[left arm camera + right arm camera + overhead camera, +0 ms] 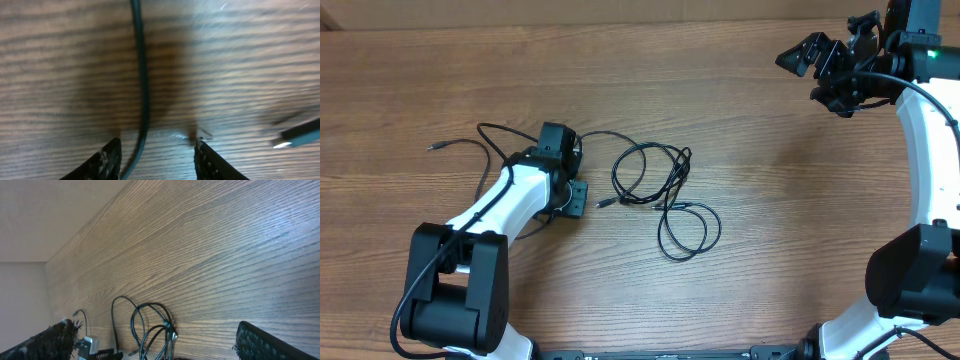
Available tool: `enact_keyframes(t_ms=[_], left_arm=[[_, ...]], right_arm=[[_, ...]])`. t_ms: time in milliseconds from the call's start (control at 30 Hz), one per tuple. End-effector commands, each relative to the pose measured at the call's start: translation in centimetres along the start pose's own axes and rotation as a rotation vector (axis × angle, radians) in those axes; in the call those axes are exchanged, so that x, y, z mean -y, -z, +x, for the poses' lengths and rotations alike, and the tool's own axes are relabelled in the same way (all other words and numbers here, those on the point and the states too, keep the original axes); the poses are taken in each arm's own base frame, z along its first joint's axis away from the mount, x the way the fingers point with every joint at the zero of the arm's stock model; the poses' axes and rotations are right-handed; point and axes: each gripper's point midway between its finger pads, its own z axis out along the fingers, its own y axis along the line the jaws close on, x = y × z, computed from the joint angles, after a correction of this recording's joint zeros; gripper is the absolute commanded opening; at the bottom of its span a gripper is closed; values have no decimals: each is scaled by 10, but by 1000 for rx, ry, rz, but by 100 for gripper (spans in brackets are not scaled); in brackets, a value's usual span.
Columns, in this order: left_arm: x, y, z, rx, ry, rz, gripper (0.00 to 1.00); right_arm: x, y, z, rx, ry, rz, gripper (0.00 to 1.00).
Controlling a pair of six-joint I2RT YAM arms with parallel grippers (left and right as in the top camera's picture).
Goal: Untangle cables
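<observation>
Inspecting leftmost first: one cable strand runs along the bench between the fingers of my left hand, half spread, touching nothing. Advised: centre it, pinch low, draw gently. Beyond lie the tangled cables; my right hand hangs wide, empty.

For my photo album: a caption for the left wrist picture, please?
Open left gripper straddling a thin black cable on the wooden table.
</observation>
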Motion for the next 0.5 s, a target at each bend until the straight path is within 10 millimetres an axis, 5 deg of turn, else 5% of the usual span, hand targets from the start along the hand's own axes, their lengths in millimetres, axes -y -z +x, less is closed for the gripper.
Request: enact_keyframes(t_ms=[0, 100, 367, 467], left_arm=[[-16, -8, 12, -14, -10, -94, 45], [-18, -14, 17, -12, -9, -101, 45], [-13, -18, 20, -14, 10, -47, 4], [-13, -18, 18, -9, 11, -45, 4]], right_arm=[[-9, 14, -3, 38, 34, -8, 100], [-9, 14, -3, 38, 34, -8, 100], [-9, 14, -3, 38, 34, -8, 100], [-9, 14, -3, 38, 34, -8, 100]])
